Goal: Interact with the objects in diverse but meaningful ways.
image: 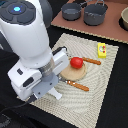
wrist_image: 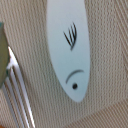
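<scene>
The white fish-like piece lies flat on the woven mat and fills the wrist view, directly under the camera. One fingertip shows at the left edge of that view. In the exterior view my gripper hangs low over the mat's near left part, and the arm's white body hides its fingers, so I cannot tell how they stand. The red tomato-like ball rests on the round tan plate just to the exterior view's right of the gripper. The yellow packet lies farther right on the mat.
Fork tines lie close beside the fish. Wooden-handled cutlery flanks the plate. Two grey pots stand on a brown board at the back, with a bowl at the far right edge.
</scene>
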